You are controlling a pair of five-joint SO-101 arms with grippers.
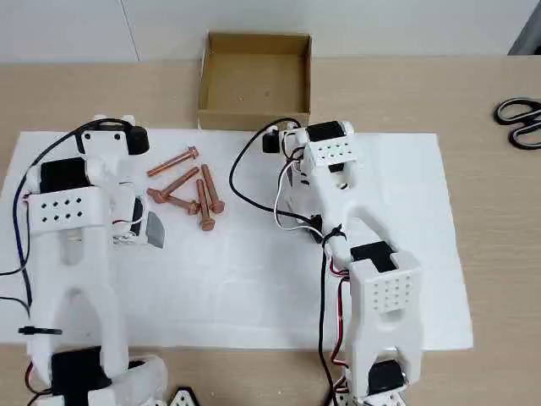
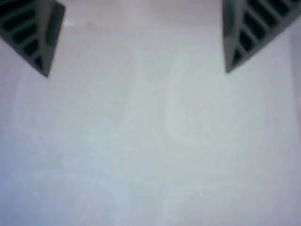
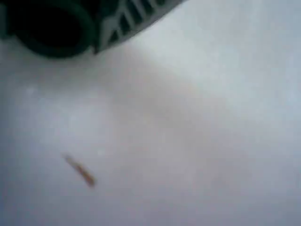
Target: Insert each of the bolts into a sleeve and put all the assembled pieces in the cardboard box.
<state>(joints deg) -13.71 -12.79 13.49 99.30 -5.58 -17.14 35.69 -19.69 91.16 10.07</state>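
Several copper bolts (image 1: 188,188) lie in a loose heap on the white paper sheet (image 1: 254,279). The open cardboard box (image 1: 255,80) stands behind the sheet and looks empty. My left gripper (image 2: 136,37) is open over bare paper, its two dark ribbed fingertips (image 2: 35,33) wide apart with nothing between them. In the high view the left gripper (image 1: 144,227) hangs just left of the bolts. A dark ribbed part of my right gripper (image 3: 117,21) hangs over the paper next to a dark round hollow shape (image 3: 49,26). A small copper streak (image 3: 80,170) lies on the paper below it.
Scissors (image 1: 520,123) lie on the wooden table at the far right. The right arm (image 1: 334,161) folds over the middle of the sheet near the box's front wall, with cables (image 1: 283,207) looping beside it.
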